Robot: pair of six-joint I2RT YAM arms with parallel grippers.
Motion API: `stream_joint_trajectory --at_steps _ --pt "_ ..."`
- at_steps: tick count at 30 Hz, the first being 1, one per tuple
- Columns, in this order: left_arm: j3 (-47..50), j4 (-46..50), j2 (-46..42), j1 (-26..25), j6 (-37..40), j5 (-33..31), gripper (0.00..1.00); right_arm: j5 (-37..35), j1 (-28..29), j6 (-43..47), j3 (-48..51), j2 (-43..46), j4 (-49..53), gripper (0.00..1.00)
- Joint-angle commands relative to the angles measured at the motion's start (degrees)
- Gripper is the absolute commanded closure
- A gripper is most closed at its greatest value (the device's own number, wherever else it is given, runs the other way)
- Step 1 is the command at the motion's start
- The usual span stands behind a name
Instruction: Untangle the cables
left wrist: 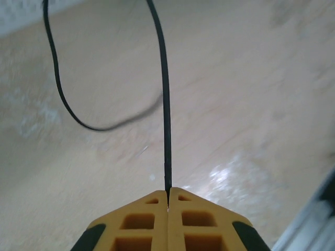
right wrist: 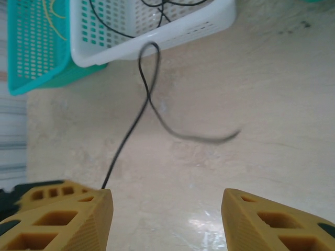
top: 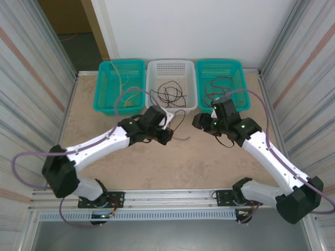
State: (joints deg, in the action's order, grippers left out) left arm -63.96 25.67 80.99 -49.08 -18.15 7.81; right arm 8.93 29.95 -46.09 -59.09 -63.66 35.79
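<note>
Beige mottled table [top: 157, 172], with one thin black cable [left wrist: 165, 130] lifted just in front of the white perforated plastic basket [top: 172, 65].

The black cable rises from the left end effector [left wrist: 168, 192], whose yellow fingers are pressed together on it. It then curls into a loop that crosses itself in front of the basket wall, and its free tail is blurred. The right end effector [right wrist: 167, 201] hovers near the loop, spread wide and holding nothing. Pulling now could cinch that crossing into a knot, and so slim a strand could slip from the pinch. More black strands lie in the white basket, pale yellow cables [top: 123, 86] in the left teal basket [top: 103, 89], and dark reddish cables [top: 217, 83] in the right teal basket [top: 244, 86].
</note>
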Motion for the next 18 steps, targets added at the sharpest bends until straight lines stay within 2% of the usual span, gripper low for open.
stream_joint_trajectory --at_steps 1,7,11,15,18 --pt "2.1 -9.3 -3.8 0.4 -4.3 4.6 1.0 4.2 1.0 -3.2 -2.8 -1.9 -4.0 0.42" --pt "1.7 -11.8 -6.8 0.4 -4.1 8.5 1.0 5.3 3.8 -3.7 -7.0 -5.1 -5.4 0.37" --pt "2.5 -12.7 -7.4 0.3 -4.2 9.2 1.0 5.3 4.6 -3.8 -8.4 -7.3 -5.8 0.4" --pt "3.6 -14.5 -8.5 0.4 -4.4 9.8 1.0 5.9 5.1 -3.8 -9.1 -9.3 -6.2 0.5" --pt "4.0 -14.9 -9.2 0.4 -4.2 9.3 1.0 6.0 5.4 -3.7 -9.8 -10.3 -6.0 0.68"
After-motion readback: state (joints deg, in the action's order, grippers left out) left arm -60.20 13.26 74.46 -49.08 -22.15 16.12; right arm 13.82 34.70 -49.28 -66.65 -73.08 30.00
